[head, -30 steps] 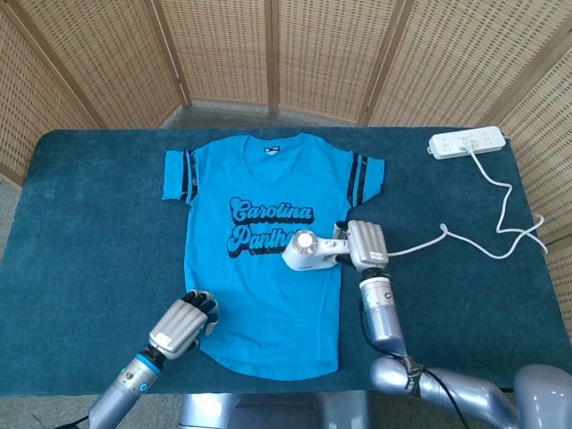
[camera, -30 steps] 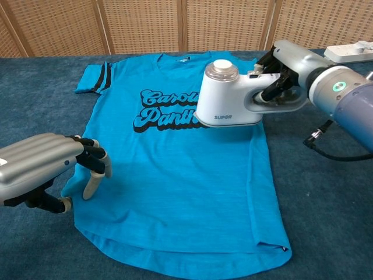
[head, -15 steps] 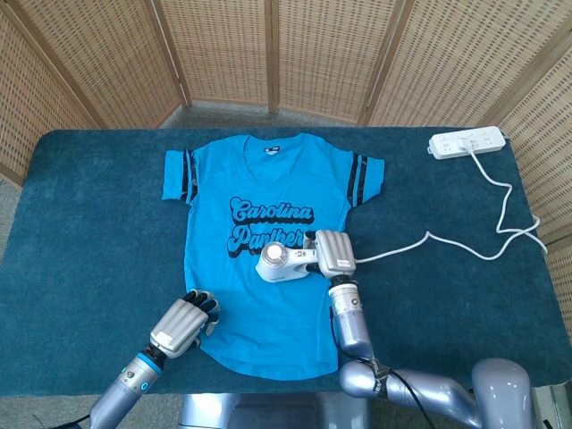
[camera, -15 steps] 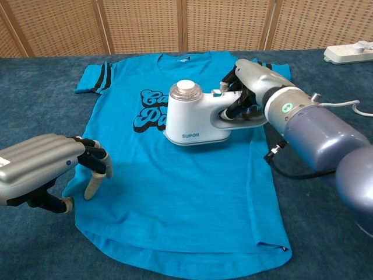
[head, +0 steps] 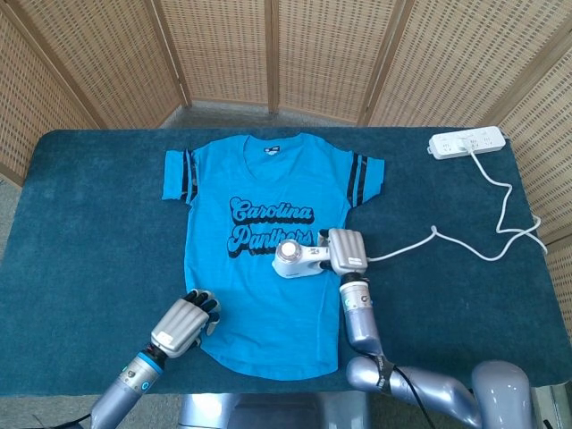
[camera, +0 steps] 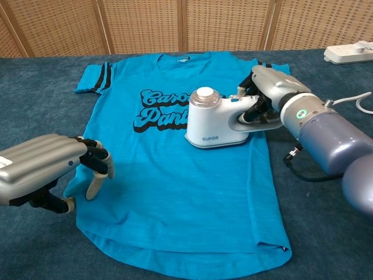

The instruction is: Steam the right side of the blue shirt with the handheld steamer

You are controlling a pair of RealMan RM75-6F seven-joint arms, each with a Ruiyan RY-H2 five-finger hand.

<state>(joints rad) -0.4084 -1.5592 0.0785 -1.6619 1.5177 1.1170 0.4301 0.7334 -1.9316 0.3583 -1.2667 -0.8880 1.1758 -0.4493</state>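
A blue "Carolina Panthers" shirt (head: 259, 295) (camera: 175, 192) lies flat on the dark teal table. My right hand (head: 347, 250) (camera: 265, 99) grips the handle of the white handheld steamer (head: 295, 259) (camera: 211, 119), whose base rests on the shirt's right half just below the lettering. My left hand (head: 183, 323) (camera: 49, 166) has its fingers curled, and the fingertips (camera: 93, 186) press the shirt's lower left edge against the table.
A white power strip (head: 466, 143) (camera: 349, 51) sits at the table's far right corner, and its white cable (head: 487, 246) loops across the right side toward the steamer. Wicker screens stand behind the table (head: 89, 223).
Over the last second the steamer swept left across the shirt, then came part of the way back right. The left hand stayed in place.
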